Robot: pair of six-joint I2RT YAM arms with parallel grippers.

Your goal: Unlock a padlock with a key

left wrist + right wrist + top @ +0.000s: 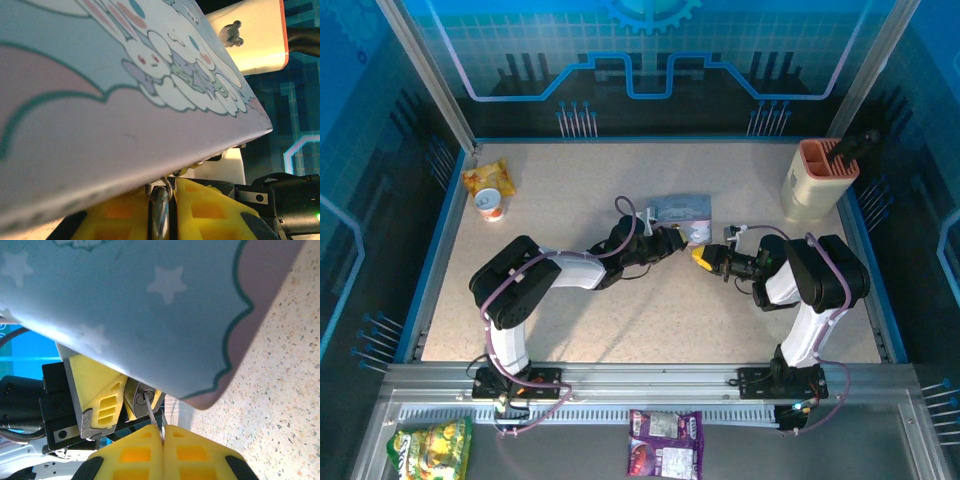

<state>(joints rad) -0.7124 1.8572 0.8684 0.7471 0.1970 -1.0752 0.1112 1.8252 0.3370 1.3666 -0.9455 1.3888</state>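
Thin silver metal key (pixel 152 415): long axis runs 5 to 11 o'clock in the right wrist view, tip toward 11 o'clock. The tip meets the silvery keyway face of the small dark blocky padlock (pixel 136 396); depth of entry not readable.

Right gripper (pixel 162 434): yellow fingers pressed together on the key's near end. Left gripper (pixel 676 242): yellow fingers clamped on the padlock, facing the right gripper tip to tip at mid-table.

Flat grey-blue rectangular tin (pixel 680 212) lies just at 12 o'clock of the meeting point. Speckled beige tabletop (pixel 620 330) beneath.
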